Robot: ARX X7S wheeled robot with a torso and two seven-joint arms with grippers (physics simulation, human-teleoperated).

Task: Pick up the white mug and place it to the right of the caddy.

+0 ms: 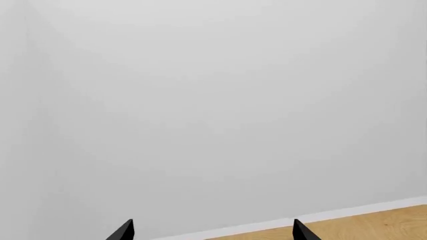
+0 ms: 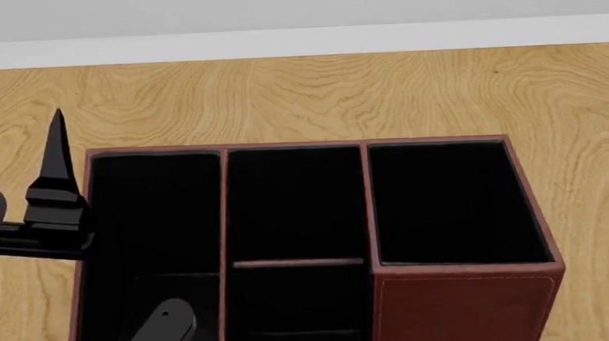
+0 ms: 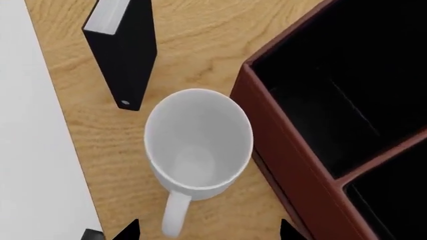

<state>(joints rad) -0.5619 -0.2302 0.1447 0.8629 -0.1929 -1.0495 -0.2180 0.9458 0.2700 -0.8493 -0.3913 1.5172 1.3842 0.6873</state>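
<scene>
White mug point(image 3: 198, 145), unlabelled, stands upright just beside the caddy point(image 3: 287, 165).

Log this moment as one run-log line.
right gripper: open above white mug | mug upright beside caddy | left gripper: open, facing wall | phase: pre-grasp

Black box point(image 3: 123, 55) — upright on wood

Left gripper point(image 2: 58, 144) matte black, pointed tips; grey rounded arm link point(image 2: 157, 334)
</scene>
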